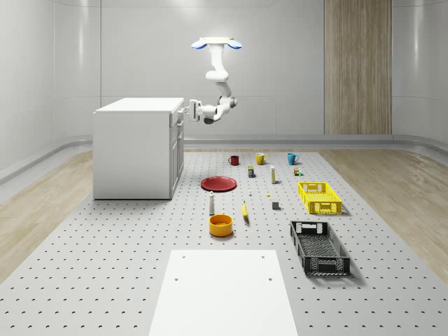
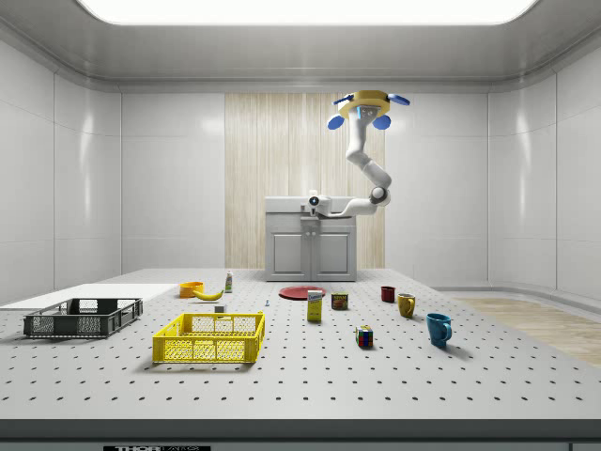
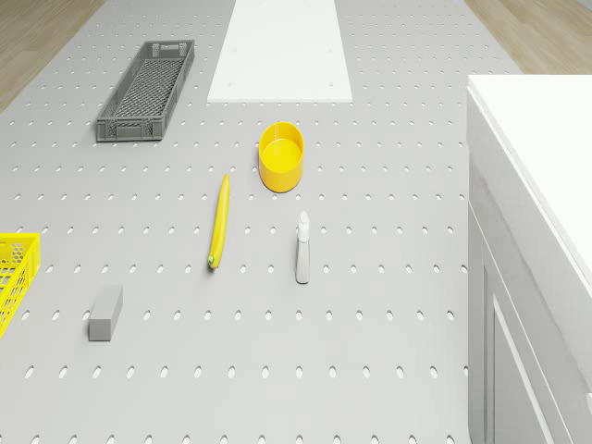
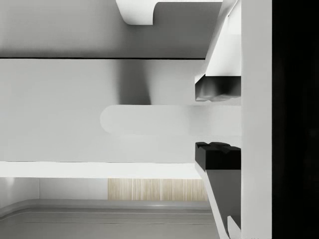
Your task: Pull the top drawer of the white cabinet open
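The white cabinet (image 1: 133, 150) stands at the whole-scene view's left, its drawer front facing the open mat; it is also in the side view (image 2: 310, 246) and the drone view (image 3: 536, 231). The drone (image 1: 217, 43) hovers above and in front of that face, higher than the cabinet top. Its arm bends down and back, putting the gripper (image 1: 186, 110) at the top drawer's front. In the wrist view the gripper (image 4: 218, 121) is open and its dark pads (image 4: 217, 154) straddle the pale handle bar (image 4: 149, 119) with small gaps. The drawer front looks flush.
On the perforated mat in front of the cabinet lie a red plate (image 1: 218, 183), an orange bowl (image 1: 220, 225), a banana (image 1: 245, 210) and a spray bottle (image 1: 211, 204). Further right are mugs (image 1: 260, 158), a yellow crate (image 1: 319, 197) and a black crate (image 1: 319, 247).
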Motion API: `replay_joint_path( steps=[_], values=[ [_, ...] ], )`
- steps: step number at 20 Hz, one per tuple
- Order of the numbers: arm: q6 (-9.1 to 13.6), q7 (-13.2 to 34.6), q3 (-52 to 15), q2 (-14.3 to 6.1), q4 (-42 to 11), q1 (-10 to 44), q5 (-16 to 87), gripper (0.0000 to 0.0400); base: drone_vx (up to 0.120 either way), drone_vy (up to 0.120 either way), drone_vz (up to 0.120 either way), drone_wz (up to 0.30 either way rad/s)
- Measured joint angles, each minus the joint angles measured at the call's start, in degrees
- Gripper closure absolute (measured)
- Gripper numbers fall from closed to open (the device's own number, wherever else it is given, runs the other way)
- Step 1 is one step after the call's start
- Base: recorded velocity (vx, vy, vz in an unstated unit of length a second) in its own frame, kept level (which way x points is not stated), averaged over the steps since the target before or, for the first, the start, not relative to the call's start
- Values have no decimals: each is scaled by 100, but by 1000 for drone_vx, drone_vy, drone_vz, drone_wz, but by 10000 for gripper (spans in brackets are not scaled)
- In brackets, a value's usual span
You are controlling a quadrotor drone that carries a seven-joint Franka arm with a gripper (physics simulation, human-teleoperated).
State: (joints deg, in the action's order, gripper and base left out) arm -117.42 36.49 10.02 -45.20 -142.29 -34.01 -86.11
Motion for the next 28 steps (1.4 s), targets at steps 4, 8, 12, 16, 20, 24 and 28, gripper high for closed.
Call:
replay_joint_path(
  steps=[4, 8, 12, 16, 20, 24, 28],
  values=[
    [26, -1, 1, -29, -27, 37, -27, 291, 0, 0, 0, 0],
    [-22, -33, -81, 19, -7, 37, -129, 263, 0, 0, 0, 0],
    [-81, -69, -181, 86, 27, 35, -239, 157, 0, 0, 0, 0],
    [-150, -110, -299, 172, 75, 30, -364, 118, 0, 0, 0, 0],
    [-189, -140, -391, 235, 112, 43, -454, 103, 0, 0, 0, 0],
    [-202, -158, -457, 275, 134, 70, -514, 114, 0, 0, 0, 0],
    [-192, -165, -499, 293, 144, 105, -547, 228, 0, 0, 0, 0]
  ],
)
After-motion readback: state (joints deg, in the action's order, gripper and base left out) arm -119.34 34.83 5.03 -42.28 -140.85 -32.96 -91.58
